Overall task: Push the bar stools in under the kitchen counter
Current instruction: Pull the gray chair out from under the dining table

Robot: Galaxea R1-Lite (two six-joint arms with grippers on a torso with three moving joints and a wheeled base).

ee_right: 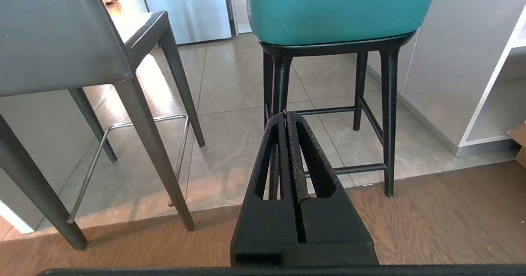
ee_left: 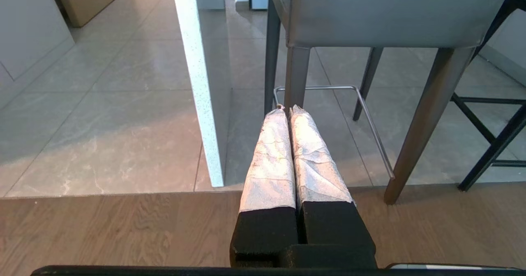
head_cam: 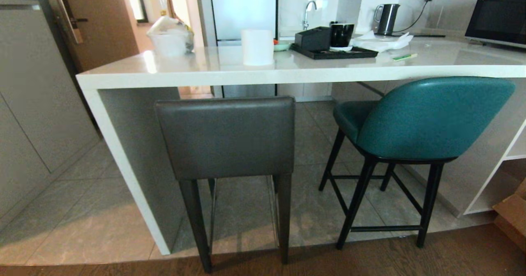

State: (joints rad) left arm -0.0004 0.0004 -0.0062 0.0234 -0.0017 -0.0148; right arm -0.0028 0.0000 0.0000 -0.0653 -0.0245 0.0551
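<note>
Both hands, left hand [ee_left: 289, 109] and right hand [ee_right: 285, 113], are clenched and empty. In my judgement, pushing the grey stool [head_cam: 228, 136] off-centre could drive it into the worktop's panel leg [head_cam: 123, 161]; a high shove may tip the teal stool [head_cam: 431, 115].

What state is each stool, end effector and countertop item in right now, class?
Square grey leather-backed stool: upright, back outside the counter edge.
Rounded teal padded stool: upright, angled, seat partly under the thick white glossy counter.
Left end effector: shut, empty.
Right end effector: shut, empty.
Steel kettle: upright, cord plugged in.
</note>
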